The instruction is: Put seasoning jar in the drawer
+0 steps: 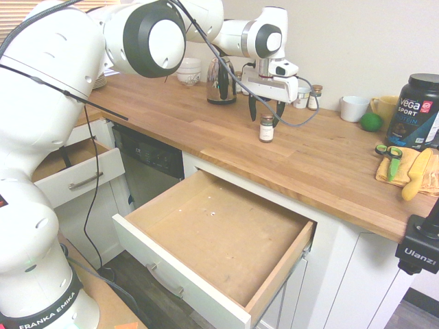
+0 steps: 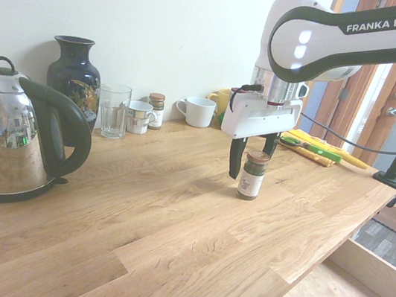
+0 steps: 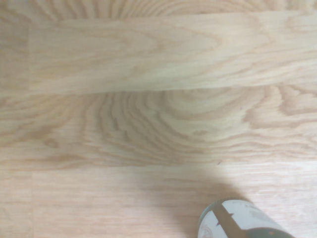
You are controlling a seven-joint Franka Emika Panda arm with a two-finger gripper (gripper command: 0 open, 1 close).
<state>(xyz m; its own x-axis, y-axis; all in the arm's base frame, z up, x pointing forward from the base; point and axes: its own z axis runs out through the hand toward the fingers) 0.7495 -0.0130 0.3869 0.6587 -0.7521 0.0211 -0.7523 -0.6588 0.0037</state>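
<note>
The seasoning jar stands upright on the wooden counter, a small glass jar with a brown lid and pale label. My gripper hangs near it, open, with no contact that I can see. In the second exterior view the jar stands in front of the fingers of the gripper. The jar's side shows in the wrist view. The drawer is pulled wide open below the counter edge, with its wooden bottom bare.
A kettle, vase, glass, cups and another small spice jar line the wall. A black tub, a lime and a yellow cloth with scissors lie at the right. A smaller drawer stands open at the left.
</note>
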